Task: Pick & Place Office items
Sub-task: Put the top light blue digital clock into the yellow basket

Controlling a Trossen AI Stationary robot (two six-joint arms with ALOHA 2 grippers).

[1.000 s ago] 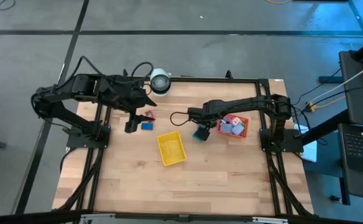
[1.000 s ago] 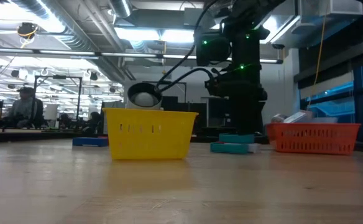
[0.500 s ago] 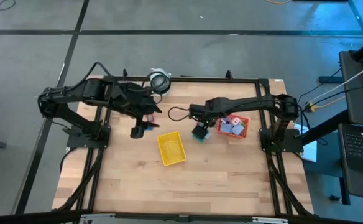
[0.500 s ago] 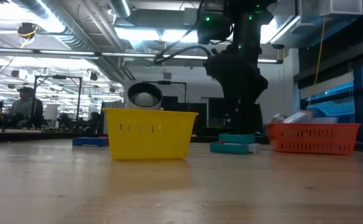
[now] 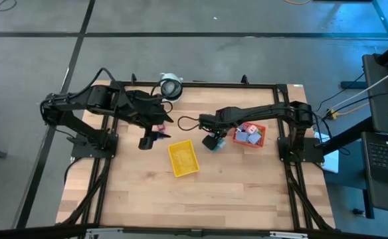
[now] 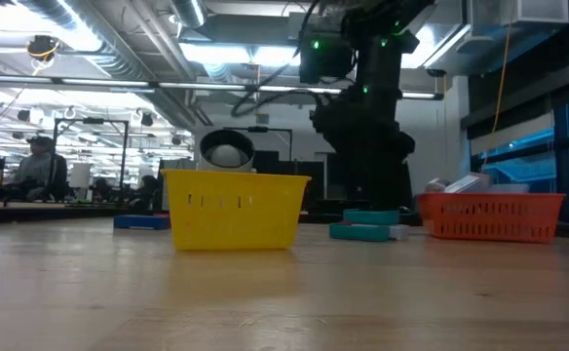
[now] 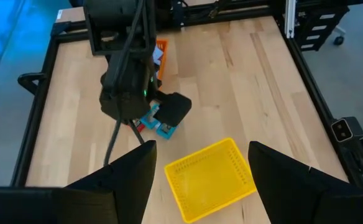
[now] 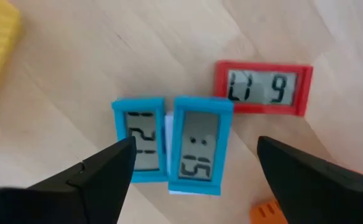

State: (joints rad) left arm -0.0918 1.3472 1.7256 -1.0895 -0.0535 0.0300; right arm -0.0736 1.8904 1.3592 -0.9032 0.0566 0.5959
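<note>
Directly beneath the right pincer (image 5: 212,141), now lowered with jaws spread wide and empty, lie two blue office items (image 8: 171,146) side by side on the tabletop (image 5: 234,192), a red one (image 8: 263,87) just beyond; a grasp looks imminent. Left pincer (image 5: 145,141) hovers open, having shifted nearer the yellow tray (image 5: 183,158).

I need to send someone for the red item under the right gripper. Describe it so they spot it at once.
Start at the red-orange tray on the table's right side; the right gripper hangs open just left of it. Under it lie three small framed displays: the red item lies apart, while the two blue ones lie side by side.
</note>
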